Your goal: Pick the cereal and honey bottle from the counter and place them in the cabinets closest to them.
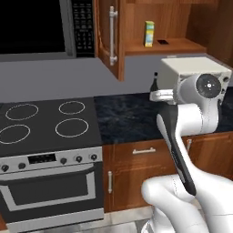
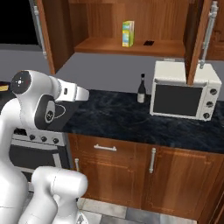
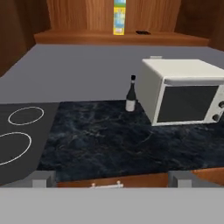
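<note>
The cereal [image 1: 149, 34] [image 2: 127, 33] [image 3: 119, 17] stands upright on the inner shelf of an open upper cabinet [image 1: 177, 46] [image 2: 100, 46] of reddish-brown wood. The honey bottle is out of view. Below lies the dark marbled counter [image 1: 123, 118] [image 2: 109, 120] [image 3: 109, 140]. In the hand view my gripper [image 3: 111, 180] is open, its fingertips [image 3: 43, 179] wide apart with nothing between them. It hovers over the counter's front edge and faces the wall.
A dark wine bottle [image 2: 141, 89] [image 3: 131, 94] stands by a white toaster oven [image 2: 183, 94] [image 3: 183, 92] at the back of the counter. A small dark object [image 2: 148, 43] lies on the shelf beside the cereal. The stove [image 1: 45, 123] is left, under a microwave [image 1: 41, 27].
</note>
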